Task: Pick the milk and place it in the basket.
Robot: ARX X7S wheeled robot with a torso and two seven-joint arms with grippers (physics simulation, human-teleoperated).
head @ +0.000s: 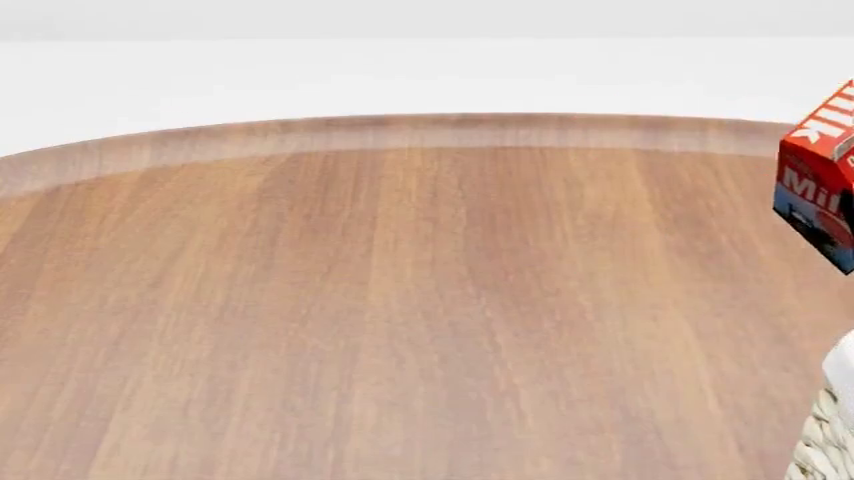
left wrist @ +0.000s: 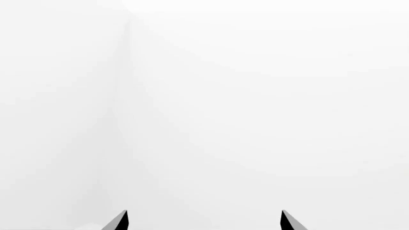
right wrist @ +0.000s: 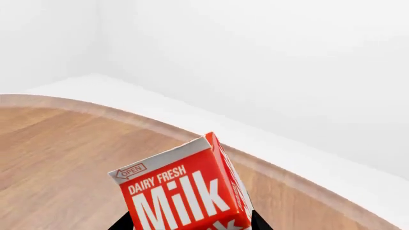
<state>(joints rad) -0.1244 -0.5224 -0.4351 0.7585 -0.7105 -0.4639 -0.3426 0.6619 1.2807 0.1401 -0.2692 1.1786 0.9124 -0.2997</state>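
The milk (right wrist: 185, 191), a red carton with white "Milk" lettering, is held tilted between my right gripper's (right wrist: 189, 224) dark fingers, above the wooden table. In the head view the milk (head: 821, 180) shows at the far right edge, in the air above a corner of the woven basket (head: 830, 440) with its white liner. The right gripper itself is out of the head view. My left gripper (left wrist: 204, 221) is open and empty, its two fingertips wide apart against a plain white wall.
A round wooden table (head: 400, 300) fills the head view, its curved far edge (head: 400, 130) against a white floor and wall. The table edge also shows in the right wrist view (right wrist: 275, 172).
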